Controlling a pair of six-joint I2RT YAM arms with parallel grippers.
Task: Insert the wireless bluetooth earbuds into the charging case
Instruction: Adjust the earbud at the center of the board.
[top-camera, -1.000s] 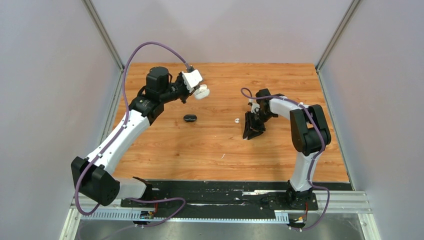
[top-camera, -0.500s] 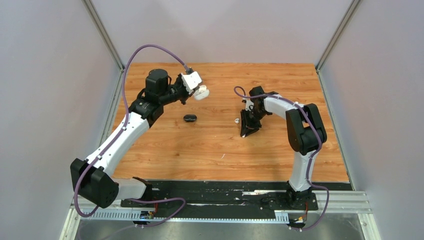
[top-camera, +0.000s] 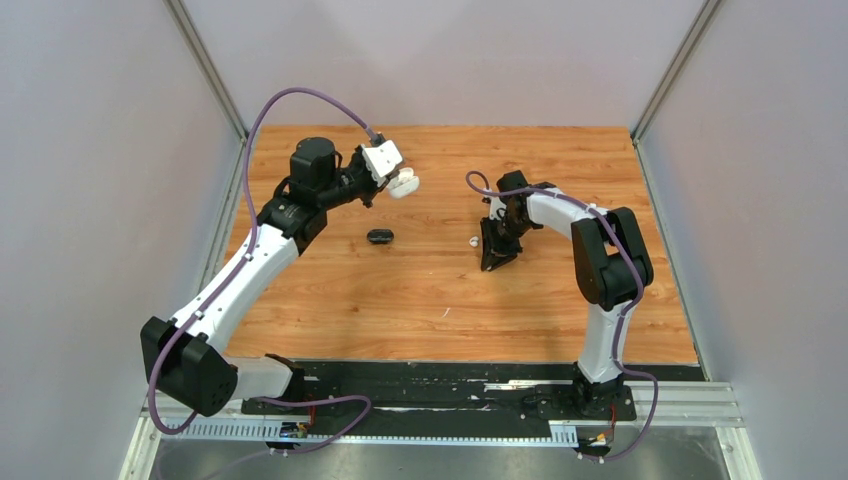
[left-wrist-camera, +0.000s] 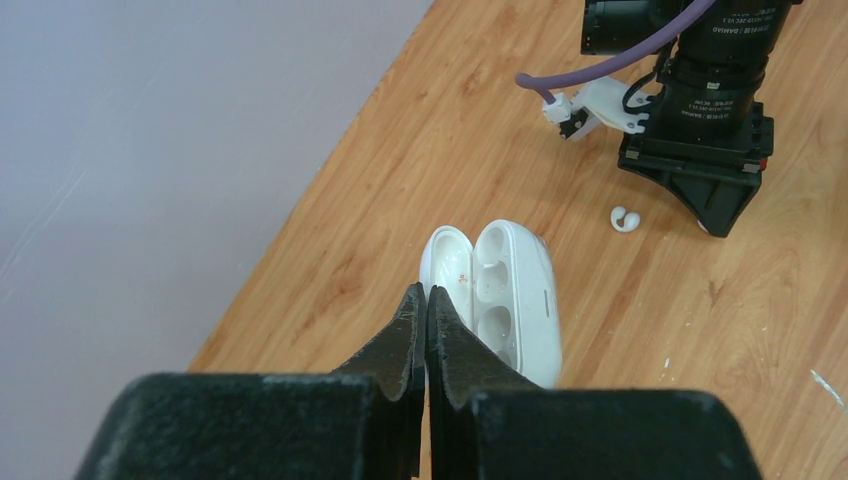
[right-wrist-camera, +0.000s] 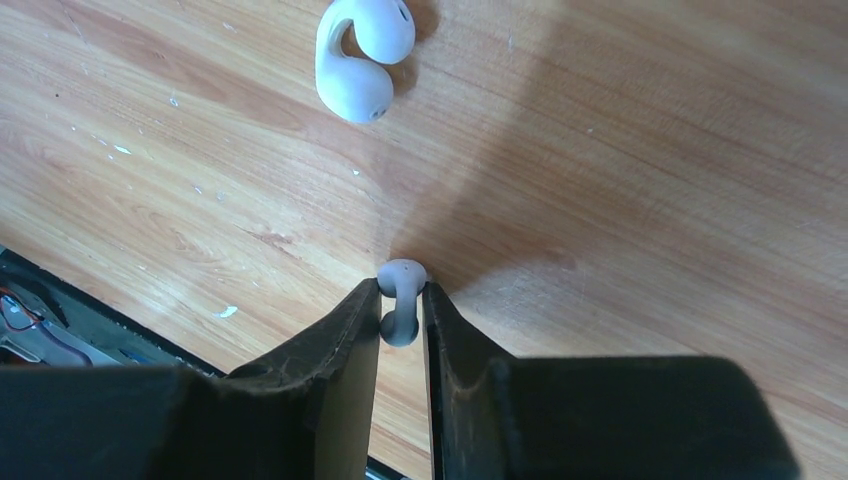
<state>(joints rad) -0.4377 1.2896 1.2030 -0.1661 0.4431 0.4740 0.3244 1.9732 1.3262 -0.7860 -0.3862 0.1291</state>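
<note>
My left gripper (left-wrist-camera: 426, 292) is shut, pinching the thin lid edge of an open white charging case (left-wrist-camera: 512, 290). Both sockets of the case are empty, and it also shows in the top view (top-camera: 404, 183). My right gripper (right-wrist-camera: 401, 300) is shut on a white earbud (right-wrist-camera: 400, 285), held just above the wood. A second white earbud (right-wrist-camera: 362, 60) lies loose on the table just beyond it, and also shows in the top view (top-camera: 474, 241). No black earbuds are in view.
A closed black case (top-camera: 380, 237) lies on the wooden table (top-camera: 440, 290) between the arms. Grey walls enclose the table on three sides. The right arm's wrist (left-wrist-camera: 715, 150) stands near the loose bud in the left wrist view.
My right gripper has moved only a little, ending beside the loose white bud. My left gripper with the white case shifted only slightly.
</note>
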